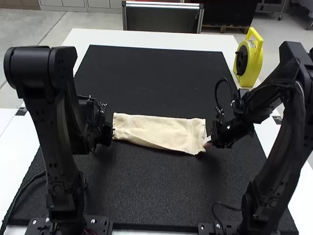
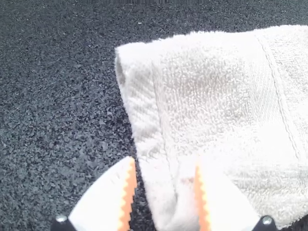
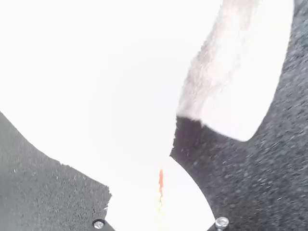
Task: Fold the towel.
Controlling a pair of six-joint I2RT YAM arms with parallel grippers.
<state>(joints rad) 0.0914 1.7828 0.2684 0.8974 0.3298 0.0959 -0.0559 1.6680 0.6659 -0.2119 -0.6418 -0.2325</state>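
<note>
We see two small dark labels, one [image 1: 21,111] on the white tabletop [image 1: 102,38] beside the left arm [image 1: 61,132], the other [image 1: 277,120] beyond the right arm [image 1: 286,132]; their print is too small for us to make out. The left arm rises from its base to a high bend, then folds down to the towel's left end. The right arm climbs to a bend at the high view's right edge and slants inward and down to the towel's near right corner.

The left gripper [image 1: 113,130] has its fingers well parted, with the towel's edge between them and no grip on it that we can see. The right gripper [image 1: 206,141] has its fingers brought together on the towel's corner.

The towel [image 1: 159,131] lies between the arms as a long folded strip on the black mat [image 1: 146,73]. Beyond the right arm we see a yellow reel [image 1: 255,61] with a handle.
</note>
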